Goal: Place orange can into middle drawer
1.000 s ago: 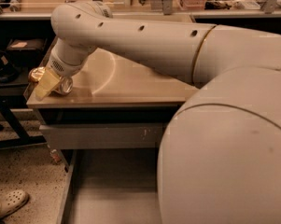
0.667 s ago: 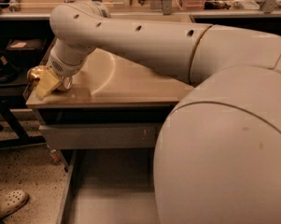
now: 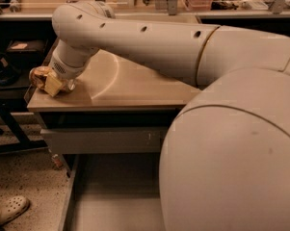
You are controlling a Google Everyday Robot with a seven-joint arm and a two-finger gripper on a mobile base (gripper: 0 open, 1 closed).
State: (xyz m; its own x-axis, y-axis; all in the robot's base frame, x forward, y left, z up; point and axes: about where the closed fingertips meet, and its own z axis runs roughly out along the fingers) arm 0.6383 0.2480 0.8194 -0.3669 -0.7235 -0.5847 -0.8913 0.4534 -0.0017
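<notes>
— Looking for the orange can (image 3: 38,76)?
— Found at the near-left corner of the table (image 3: 135,94), close to the left edge, partly covered by the gripper (image 3: 52,82).
— And the gripper, placed where?
— At that same corner, pressed against the can's right side, at the end of the big pale arm (image 3: 149,35) reaching in from the right.
— Clamped or spread?
— Cannot tell from this angle. Cannot tell either whether upright or tilted, speaking of the can.
— Spotted the middle drawer (image 3: 118,206)?
— Yes. Pulled out below the table on the near side, showing a plain grey bottom, well apart from the can. Right part hidden behind the robot's rounded body (image 3: 231,167).
— Anything just above it?
— A closed grey drawer front (image 3: 101,139) with white scratch marks.
— Seeing anything else?
— A pale shoe (image 3: 8,211) on the speckled ground, near left.
</notes>
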